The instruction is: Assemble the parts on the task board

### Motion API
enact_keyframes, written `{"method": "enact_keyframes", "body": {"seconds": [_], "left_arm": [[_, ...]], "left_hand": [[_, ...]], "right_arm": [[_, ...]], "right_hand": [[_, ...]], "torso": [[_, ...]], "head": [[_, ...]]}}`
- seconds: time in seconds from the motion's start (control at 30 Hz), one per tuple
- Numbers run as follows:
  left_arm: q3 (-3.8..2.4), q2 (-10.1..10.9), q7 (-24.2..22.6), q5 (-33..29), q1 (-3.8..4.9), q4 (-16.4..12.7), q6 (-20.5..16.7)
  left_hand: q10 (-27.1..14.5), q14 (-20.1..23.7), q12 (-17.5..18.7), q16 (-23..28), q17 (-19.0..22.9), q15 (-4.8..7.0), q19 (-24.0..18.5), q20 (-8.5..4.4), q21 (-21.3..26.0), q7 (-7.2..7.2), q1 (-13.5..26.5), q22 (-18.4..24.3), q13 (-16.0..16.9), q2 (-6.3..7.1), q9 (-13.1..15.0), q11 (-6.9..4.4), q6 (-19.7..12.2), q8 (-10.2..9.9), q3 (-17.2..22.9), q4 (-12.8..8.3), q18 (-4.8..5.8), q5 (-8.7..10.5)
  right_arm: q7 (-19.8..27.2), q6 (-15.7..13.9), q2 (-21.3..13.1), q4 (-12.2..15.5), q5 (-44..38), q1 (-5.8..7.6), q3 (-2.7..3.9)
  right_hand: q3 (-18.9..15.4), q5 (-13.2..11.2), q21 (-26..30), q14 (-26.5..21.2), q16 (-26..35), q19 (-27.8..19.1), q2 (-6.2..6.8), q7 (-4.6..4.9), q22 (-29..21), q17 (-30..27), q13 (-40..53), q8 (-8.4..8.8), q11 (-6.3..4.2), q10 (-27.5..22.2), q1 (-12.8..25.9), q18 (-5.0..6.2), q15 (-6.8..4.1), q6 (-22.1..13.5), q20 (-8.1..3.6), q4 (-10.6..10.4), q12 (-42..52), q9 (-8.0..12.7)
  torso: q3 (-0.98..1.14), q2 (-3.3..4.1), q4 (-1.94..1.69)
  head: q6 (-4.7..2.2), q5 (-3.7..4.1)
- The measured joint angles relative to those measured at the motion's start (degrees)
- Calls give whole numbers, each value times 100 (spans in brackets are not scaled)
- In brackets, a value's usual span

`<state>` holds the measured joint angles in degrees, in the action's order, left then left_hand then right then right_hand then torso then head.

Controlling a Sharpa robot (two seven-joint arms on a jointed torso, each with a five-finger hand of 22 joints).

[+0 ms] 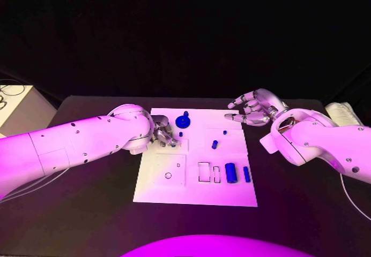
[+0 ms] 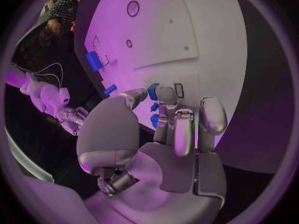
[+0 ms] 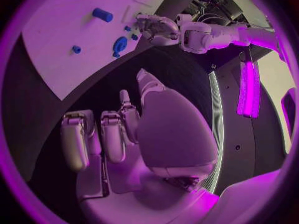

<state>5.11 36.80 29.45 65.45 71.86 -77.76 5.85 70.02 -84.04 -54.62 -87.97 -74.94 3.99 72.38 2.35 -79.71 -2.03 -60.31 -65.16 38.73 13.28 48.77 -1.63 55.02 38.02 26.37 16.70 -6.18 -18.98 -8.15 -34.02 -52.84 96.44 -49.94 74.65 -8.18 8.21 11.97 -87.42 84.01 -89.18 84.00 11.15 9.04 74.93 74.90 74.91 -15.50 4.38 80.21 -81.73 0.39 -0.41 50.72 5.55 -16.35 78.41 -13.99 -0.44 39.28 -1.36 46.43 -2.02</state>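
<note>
Left hand (image 1: 164,134) fingers down on task board (image 1: 193,187) at 9 o'clock, grip unclear, right hand (image 1: 253,107) empty, fingers apart, off board at 2 o'clock

black table (image 1: 93,214), dark backdrop, white cabinet (image 1: 19,107)

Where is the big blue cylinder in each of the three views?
Head view: big blue cylinder lies on the white task board, near-right part.
Left wrist view: cylinder near the board's edge.
Right wrist view: cylinder lying on the board.
Shared landmark: the white task board.
</note>
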Motion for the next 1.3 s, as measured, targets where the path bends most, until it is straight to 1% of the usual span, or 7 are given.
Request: {"method": "enact_keyframes", "body": {"seconds": [0.23, 0.33, 0.47, 0.73, 1.0, 1.2, 1.3], "left_arm": [[-20, 69, 4, 3, -18, -75, -31], [-58, 111, 9, 4, -23, -122, -45], [-158, 170, 13, 5, -21, -205, -85], [-404, 266, 15, -5, 26, -354, -145], [-529, 398, 17, -40, 251, -256, -71], [-552, 328, 7, -213, 467, 198, -29], [-552, 195, -4, -308, 540, 483, -30]], "left_hand": [[0, 0, -57, -23, 0, 0, 0, 0, 22, -1, 99, 0, 50, -52, 0, 0, 39, -11, -187, 13, 0, 267], [0, 0, -84, -51, 0, 0, 0, 0, 22, 5, 202, 5, 84, -101, 0, 0, 46, -11, -337, 16, 0, 511], [0, 0, -84, -51, 0, 0, 0, 0, 22, 19, 227, 5, 92, -120, 0, 0, 60, -11, -392, 13, 0, 660], [0, 0, -84, -51, 1, -1, 0, 0, 45, 19, 249, 57, 31, -143, 0, 0, 59, -32, -464, 21, 0, 685], [-485, 9, 277, 151, 2, -37, -353, 64, 307, -157, -1, 473, -390, -213, -54, 135, -305, -275, -558, 6, 1, 634], [-697, 6, 268, 171, 2, -223, -484, 194, 377, -412, -227, 611, -409, -270, -438, 328, -681, -806, -611, 7, 1, 610], [-706, 1, 254, 171, 2, -228, -461, 217, 377, -431, -227, 611, -403, -271, -495, 337, -701, -856, -616, 12, 1, 610]], "right_arm": [[1, 0, 1, -8, 2, -4, 0], [2, 0, 2, -15, 2, -6, 0], [2, 0, 4, -27, 3, -8, 0], [3, 0, 13, -52, 4, -13, 0], [3, 0, 13, -72, 6, -16, 0], [4, -1, 12, -93, 8, -16, 0], [6, -1, 15, -99, 8, -16, 0]], "right_hand": [[0, 0, 0, 0, 0, 0, 0, 0, 0, 0, 0, 0, 0, 0, 0, 0, 0, 0, 0, 0, 0, 0], [0, 0, 0, 0, 0, 0, 0, 0, -1, 0, 0, 0, 0, 0, 0, 0, 0, 0, 0, 0, 0, 0], [0, 0, 0, 0, 0, 0, 0, 0, -1, 0, 0, 0, 0, 0, 0, 0, 0, 0, 0, 0, 0, 0], [0, 0, 0, 0, 0, 0, 0, 0, -1, 0, 0, 0, 0, 0, 0, 0, 0, 0, 0, 0, 0, -1], [1, 0, 0, 0, 0, 0, 0, 0, -2, 0, -1, 0, 0, 0, -1, 0, 0, 1, 0, 1, 0, -1], [1, 0, 0, 0, 0, 0, 1, 0, -2, 0, -1, 0, 0, 0, -1, 0, 0, 1, 0, 1, 0, -1], [1, 0, 0, 0, 0, 0, 1, 0, -2, 0, 0, 0, 0, 1, -1, 0, 0, 1, 0, 1, 0, -1]], "torso": [[0, 0, 1], [0, -2, -1], [0, -3, -1], [5, -5, 2], [10, 2, 5], [12, 10, 0], [10, 18, 1]], "head": [[-10, -6], [-16, -7], [-25, -7], [-53, -20], [-91, -20], [-137, -42], [-161, -65]]}}
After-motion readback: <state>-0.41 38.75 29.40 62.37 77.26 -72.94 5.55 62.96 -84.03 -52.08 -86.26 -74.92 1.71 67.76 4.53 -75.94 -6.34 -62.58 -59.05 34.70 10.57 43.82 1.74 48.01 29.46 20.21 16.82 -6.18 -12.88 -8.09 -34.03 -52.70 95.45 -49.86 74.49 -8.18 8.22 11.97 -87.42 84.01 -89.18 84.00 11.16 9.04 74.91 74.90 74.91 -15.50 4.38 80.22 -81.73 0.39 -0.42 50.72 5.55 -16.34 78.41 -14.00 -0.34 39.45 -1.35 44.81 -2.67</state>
